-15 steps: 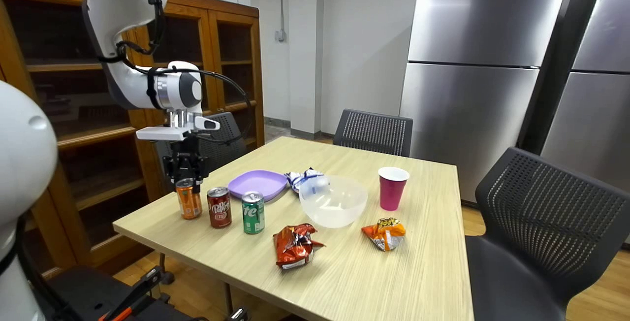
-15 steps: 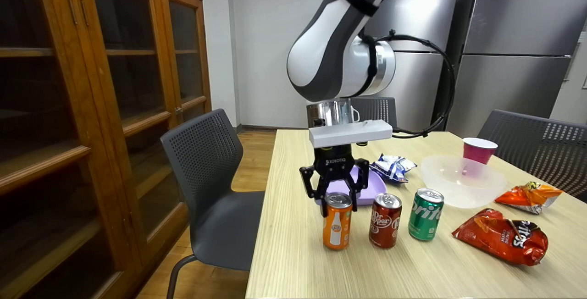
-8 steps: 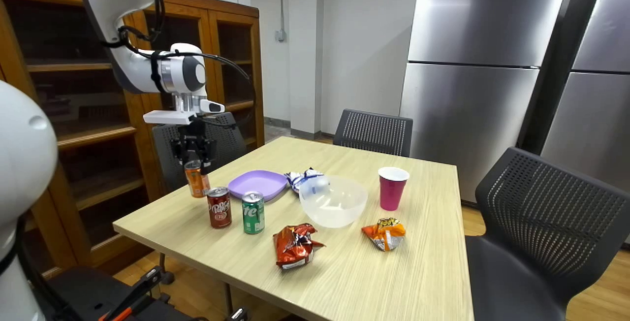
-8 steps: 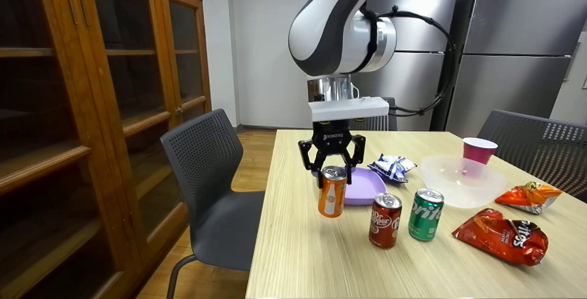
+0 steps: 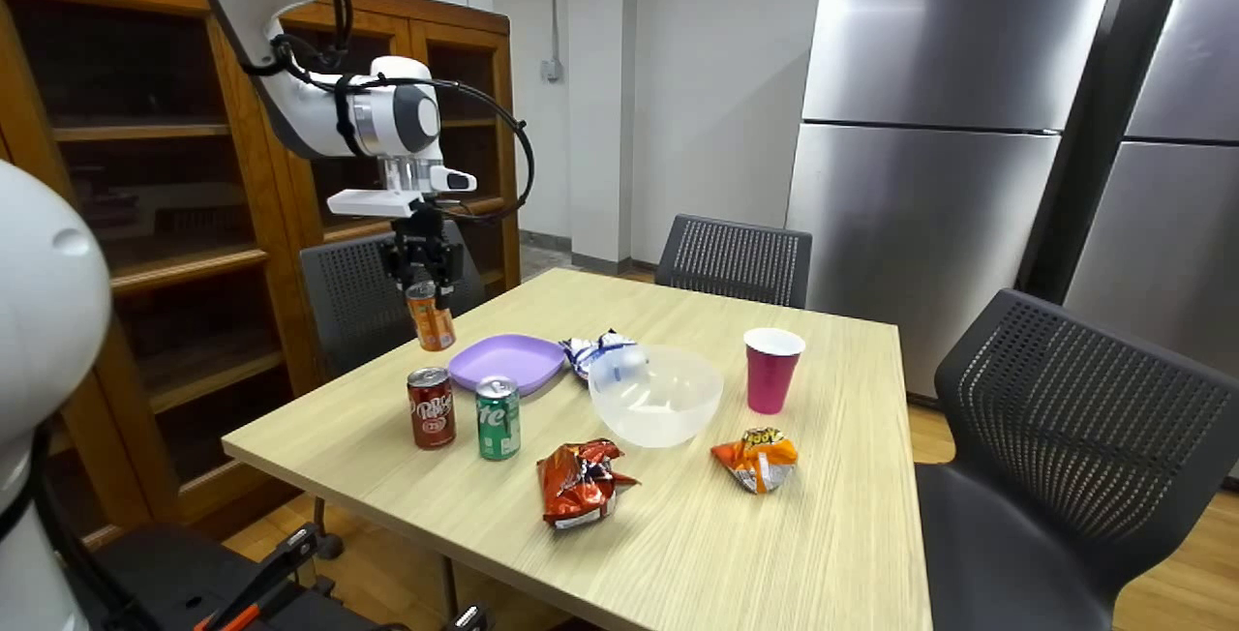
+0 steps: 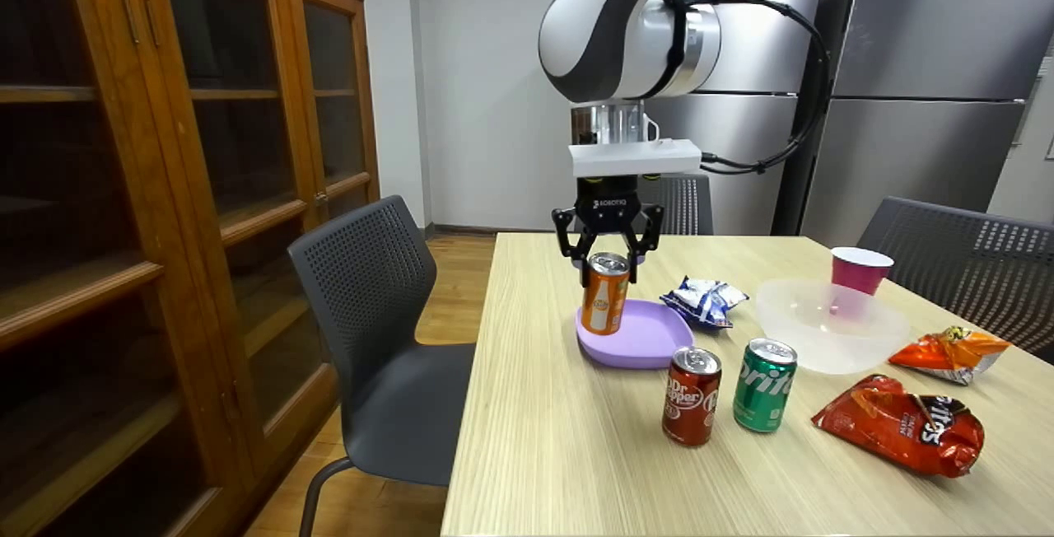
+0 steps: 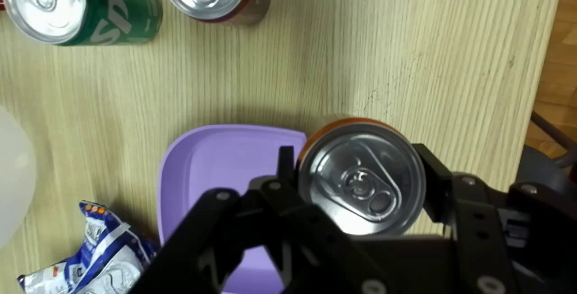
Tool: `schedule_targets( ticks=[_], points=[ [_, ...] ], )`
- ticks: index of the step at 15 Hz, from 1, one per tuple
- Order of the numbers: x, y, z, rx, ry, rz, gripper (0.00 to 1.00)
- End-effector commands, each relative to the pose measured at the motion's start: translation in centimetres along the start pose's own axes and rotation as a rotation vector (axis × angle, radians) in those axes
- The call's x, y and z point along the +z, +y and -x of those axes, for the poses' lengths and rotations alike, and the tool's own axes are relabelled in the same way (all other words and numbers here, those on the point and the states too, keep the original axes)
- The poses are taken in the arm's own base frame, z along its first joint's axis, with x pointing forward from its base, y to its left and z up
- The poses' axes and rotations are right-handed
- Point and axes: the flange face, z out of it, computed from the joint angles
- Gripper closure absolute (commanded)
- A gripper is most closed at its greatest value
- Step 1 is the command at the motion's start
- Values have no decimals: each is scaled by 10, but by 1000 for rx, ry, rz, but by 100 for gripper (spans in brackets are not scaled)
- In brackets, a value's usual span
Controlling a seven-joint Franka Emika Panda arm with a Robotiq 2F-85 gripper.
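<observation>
My gripper (image 6: 609,272) is shut on an orange soda can (image 6: 605,308), one finger on each side near its top. The can hangs nearly upright, lifted off the table, in both exterior views. From the wrist view its silver lid (image 7: 360,181) fills the space between the fingers, and the can's lower body is hidden beneath. A purple plate (image 7: 225,154) lies beside and below the can, whose edge overlaps the plate's rim in that view. In an exterior view the can (image 5: 433,327) appears just behind and left of the plate (image 5: 508,360).
A dark red can (image 6: 692,397) and a green can (image 6: 764,386) stand before the plate. A blue-white bag (image 6: 705,303), translucent bowl (image 5: 656,408), pink cup (image 5: 771,375), red bag (image 5: 579,484) and orange bag (image 5: 760,462) are farther along. Chairs surround the table.
The orange can has risen off the table in my gripper. It has moved away from the dark red can, toward the purple plate. Other objects have stayed put.
</observation>
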Motion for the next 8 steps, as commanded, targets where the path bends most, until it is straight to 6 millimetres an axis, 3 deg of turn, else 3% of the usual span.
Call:
schedule_targets(
  ticks=[1, 8],
  points=[
    [-10, 10, -25, 52, -1, 11, 61],
    [-6, 23, -55, 127, -5, 3, 61]
  ],
)
